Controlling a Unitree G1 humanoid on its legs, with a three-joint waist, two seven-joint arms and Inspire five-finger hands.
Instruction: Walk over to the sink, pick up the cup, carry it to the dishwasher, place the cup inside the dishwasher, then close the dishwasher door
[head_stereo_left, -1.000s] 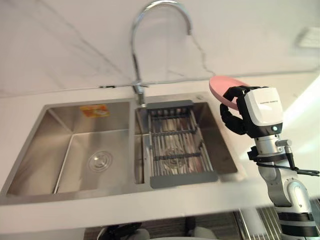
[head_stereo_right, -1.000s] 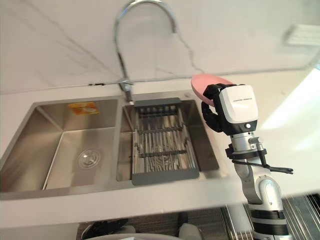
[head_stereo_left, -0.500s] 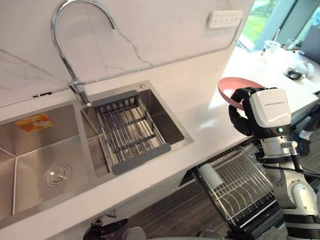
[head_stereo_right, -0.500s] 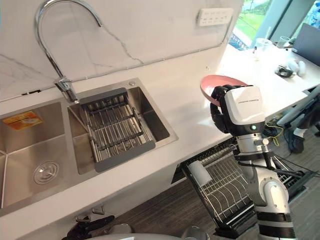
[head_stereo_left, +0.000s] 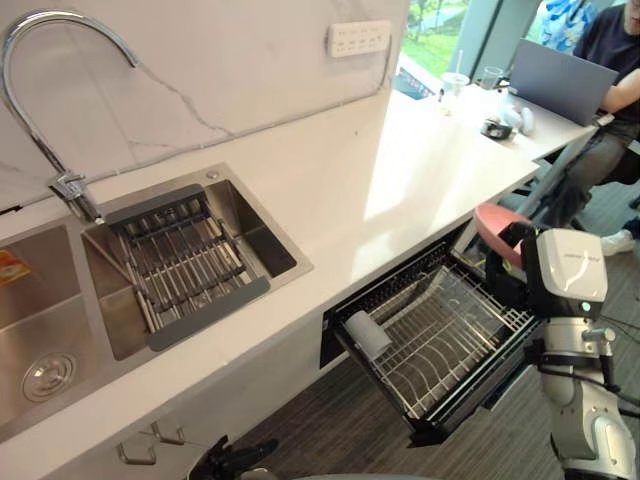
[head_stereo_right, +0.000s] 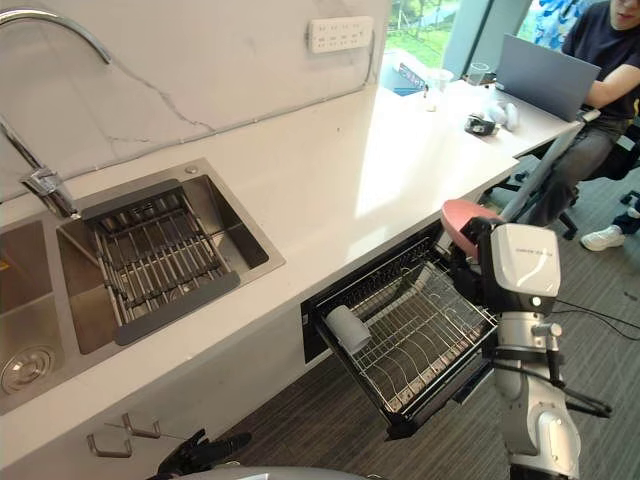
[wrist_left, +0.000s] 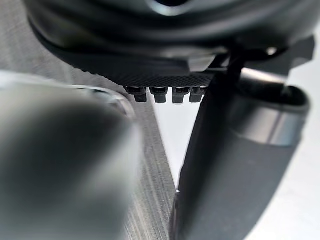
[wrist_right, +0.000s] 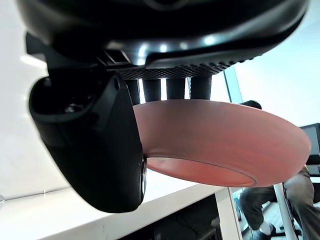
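At the right of the head views, above the pulled-out dishwasher rack (head_stereo_left: 440, 345), the pink dish (head_stereo_right: 462, 212) is held by the right hand (wrist_right: 95, 150), with thumb and curled fingers pinching its rim. That edge grip could let it tilt or slip on lowering. Its far rim could also clip the counter (head_stereo_left: 400, 180) just beside it.

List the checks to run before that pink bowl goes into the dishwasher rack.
1. Grip: the right hand clamps the pink bowl by its rim, between thumb and fingers: ok.
2. Dishwasher rack pulled out: ok.
3. Room in the rack: one cup lies at its left end, and the rest looks bare: ok.
4. Bowl above the rack: cannot tell; it hangs by the rack's right end.
5. Person seated at the desk, apart from the rack: ok.
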